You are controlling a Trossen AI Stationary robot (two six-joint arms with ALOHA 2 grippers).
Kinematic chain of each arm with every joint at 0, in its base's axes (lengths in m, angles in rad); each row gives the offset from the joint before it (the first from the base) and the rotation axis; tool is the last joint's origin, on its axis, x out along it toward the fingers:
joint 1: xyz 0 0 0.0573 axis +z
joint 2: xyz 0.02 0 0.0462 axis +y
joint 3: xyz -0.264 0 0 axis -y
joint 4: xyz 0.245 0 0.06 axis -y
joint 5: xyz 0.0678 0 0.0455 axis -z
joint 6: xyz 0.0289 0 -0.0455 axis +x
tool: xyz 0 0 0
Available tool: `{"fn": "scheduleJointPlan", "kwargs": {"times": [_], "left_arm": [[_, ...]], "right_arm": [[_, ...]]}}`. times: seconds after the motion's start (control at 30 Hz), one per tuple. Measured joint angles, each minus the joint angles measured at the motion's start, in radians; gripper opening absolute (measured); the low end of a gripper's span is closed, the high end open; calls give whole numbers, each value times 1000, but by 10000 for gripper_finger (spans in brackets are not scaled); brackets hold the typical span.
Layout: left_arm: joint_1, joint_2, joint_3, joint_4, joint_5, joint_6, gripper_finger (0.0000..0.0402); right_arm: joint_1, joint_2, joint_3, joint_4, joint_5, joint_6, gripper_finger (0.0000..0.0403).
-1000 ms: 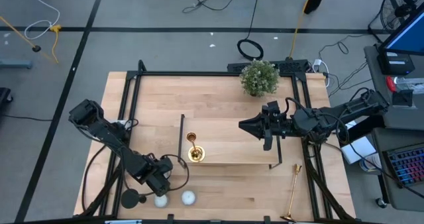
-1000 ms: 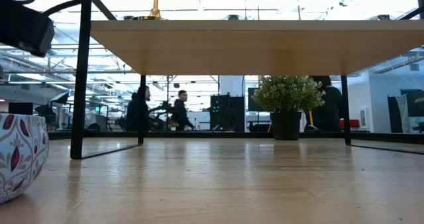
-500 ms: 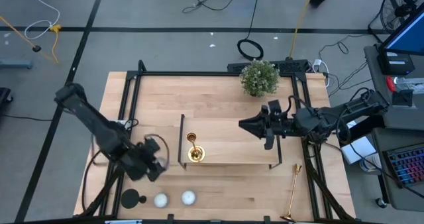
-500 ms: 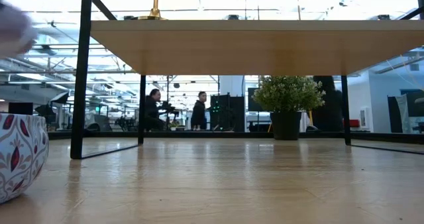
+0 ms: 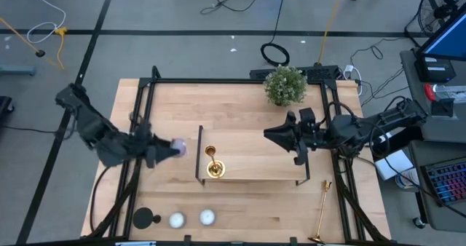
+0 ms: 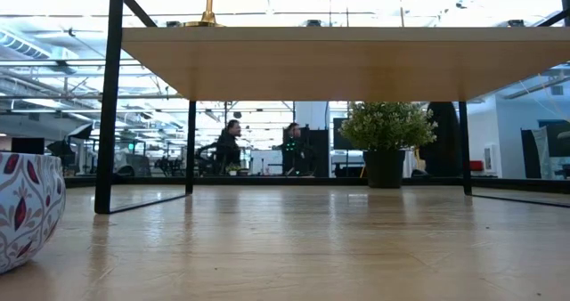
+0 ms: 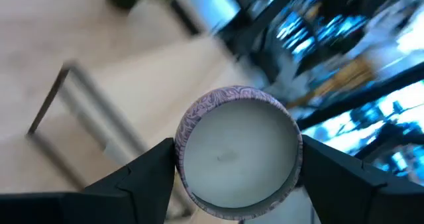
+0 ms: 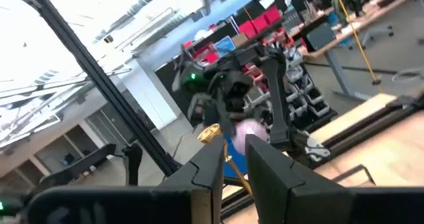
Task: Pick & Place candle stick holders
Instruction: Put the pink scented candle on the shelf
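Note:
My left gripper (image 5: 175,148) is raised over the table's left part and is shut on a small white round candle (image 7: 235,154) with a patterned rim. One gold candle stick holder (image 5: 212,162) stands upright by its round base on the left end of the long wooden stand (image 5: 255,166). A second gold one (image 5: 322,211) lies flat at the near right. The black holder (image 5: 145,218) sits by the near edge. My right gripper (image 5: 268,137) hovers shut over the stand, holding nothing. My left gripper pinches the candle's round side wall (image 7: 180,151) between its two fingers (image 7: 142,181), one on each side. The fingers reach nearly level toward the table's right. The candle is lifted clear of the table, tipped so that its flat white top faces back at the wrist.
Two more white candles (image 5: 177,219) (image 5: 207,217) sit at the near edge beside the black holder; one (image 6: 27,207) shows at the left of the low view. A potted plant (image 5: 285,86) stands at the far edge. People move in the room beyond.
My left gripper has risen from beside the candles at the near left edge and gone toward the far edge with the candle. It has swung from pointing down to nearly level, so the candle is lifted clear and tipped onto its side.

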Motion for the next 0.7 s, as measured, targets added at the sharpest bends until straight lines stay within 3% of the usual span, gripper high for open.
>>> {"fn": "scheduleJointPlan", "kwargs": {"times": [0.13, 0.3, 0.5, 0.7], "left_arm": [[2, -22, 73, 127, -84, 186, 281], [14, -14, 178, 356, -105, 498, 281], [61, 51, 269, 632, -22, 822, 281], [171, 170, 372, 629, 131, 837, 281]], "right_arm": [[0, 0, 0, 81, -1, -79, 61], [0, 0, 0, 208, -1, -203, 61], [0, 0, 0, 286, 0, -341, 75], [0, 0, 0, 296, 0, -400, 138]]}}
